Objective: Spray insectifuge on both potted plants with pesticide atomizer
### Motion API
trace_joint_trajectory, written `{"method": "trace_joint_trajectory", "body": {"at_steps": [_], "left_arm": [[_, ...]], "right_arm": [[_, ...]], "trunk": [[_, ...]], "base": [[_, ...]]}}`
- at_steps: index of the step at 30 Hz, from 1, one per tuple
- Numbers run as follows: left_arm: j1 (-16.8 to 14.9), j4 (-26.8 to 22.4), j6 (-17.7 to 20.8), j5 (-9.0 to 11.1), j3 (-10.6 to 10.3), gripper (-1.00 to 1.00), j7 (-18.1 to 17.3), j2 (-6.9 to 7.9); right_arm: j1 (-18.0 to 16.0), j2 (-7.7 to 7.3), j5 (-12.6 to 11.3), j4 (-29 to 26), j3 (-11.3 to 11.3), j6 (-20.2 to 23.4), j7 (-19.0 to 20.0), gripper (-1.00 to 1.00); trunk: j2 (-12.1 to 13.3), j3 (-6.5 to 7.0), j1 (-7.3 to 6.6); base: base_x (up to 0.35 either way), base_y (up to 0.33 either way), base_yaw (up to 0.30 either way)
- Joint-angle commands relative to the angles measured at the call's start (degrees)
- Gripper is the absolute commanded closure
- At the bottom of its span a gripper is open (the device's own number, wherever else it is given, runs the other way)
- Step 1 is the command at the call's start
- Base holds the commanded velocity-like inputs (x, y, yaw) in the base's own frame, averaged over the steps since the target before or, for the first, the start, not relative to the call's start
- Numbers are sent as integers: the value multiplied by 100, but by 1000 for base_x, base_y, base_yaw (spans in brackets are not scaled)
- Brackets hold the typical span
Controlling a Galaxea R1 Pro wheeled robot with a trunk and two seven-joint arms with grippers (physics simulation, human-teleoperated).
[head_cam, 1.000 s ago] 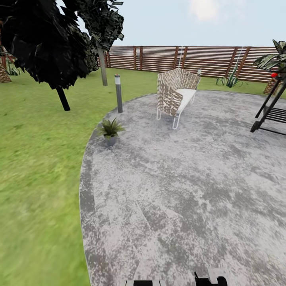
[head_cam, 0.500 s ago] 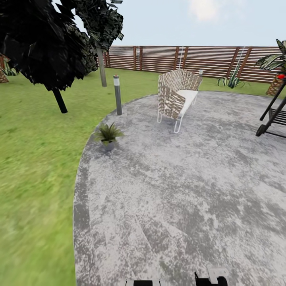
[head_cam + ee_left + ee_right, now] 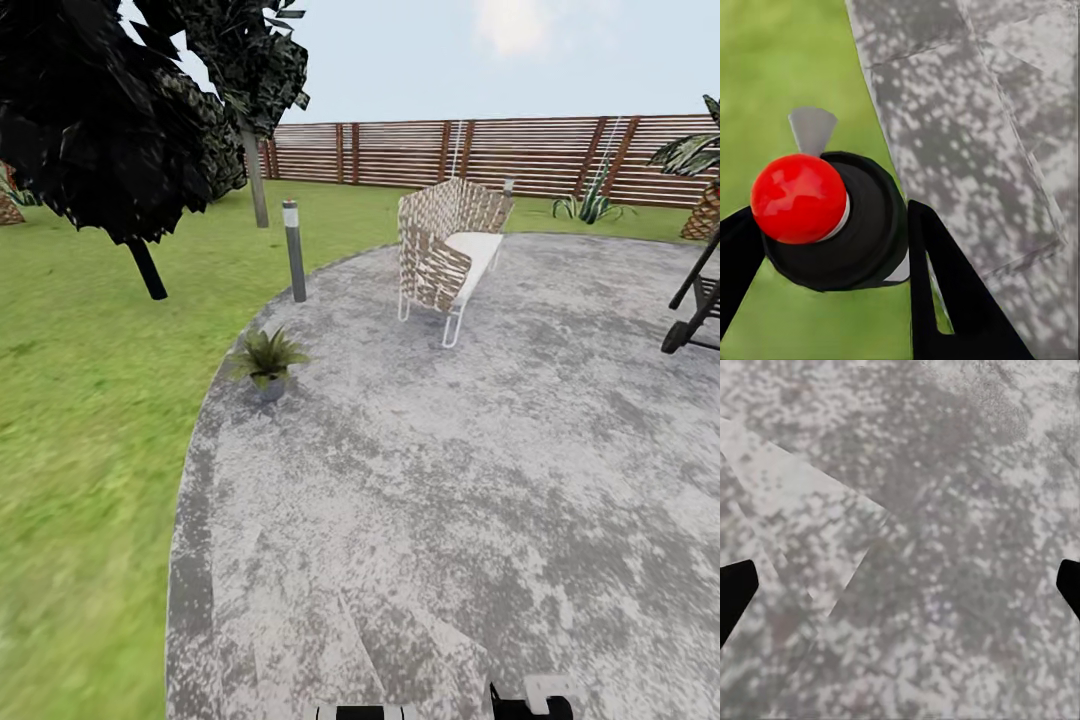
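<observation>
Head view. Round grey stone patio (image 3: 450, 480) underfoot, lawn (image 3: 90, 400) off to the left-arm side. One potted plant (image 3: 266, 360) at the patio rim, well ahead of both hands; pot small and blurred, leaf markings not resolvable. Grey bollard lamp (image 3: 294, 250) just beyond it, dark tree (image 3: 110, 110) over the grass behind. Woven wicker chair (image 3: 448, 252) with white cushion farther out on the stone. Slat fence (image 3: 480, 152) across the back, agave (image 3: 590, 200) at its foot. Black frame (image 3: 695, 310) cut off by the edge on the right-arm side; palm (image 3: 705, 170) likewise cropped. Arm tops barely showing at the bottom edge, hands cut off there.

Left wrist view. Left hand (image 3: 832, 247) pinching the pesticide atomizer (image 3: 844, 225) between its two black fingers (image 3: 952, 300); seen end-on, red round cap toward the camera, dark body behind. No legible label or writing. Beyond the hand, patio edge meeting grass.

Right wrist view. Right hand (image 3: 900, 585) spread wide, only the two fingertips (image 3: 733, 589) visible at opposite edges, nothing between them. Speckled stone below.
</observation>
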Motion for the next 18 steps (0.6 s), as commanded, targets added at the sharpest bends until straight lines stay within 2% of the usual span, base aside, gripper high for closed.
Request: {"method": "trace_joint_trajectory", "body": {"at_steps": [1,18], "left_arm": [[-2,2,-12,-23,52,100,-34,1],[-4,2,-12,-17,59,100,-30,10]], "right_arm": [[-3,0,-9,3,46,-12,-34,-100],[-3,-5,-10,5,40,-12,-34,-100]], "trunk": [[-1,-5,2],[-1,-5,2]], "base": [[338,0,0],[338,0,0]]}}
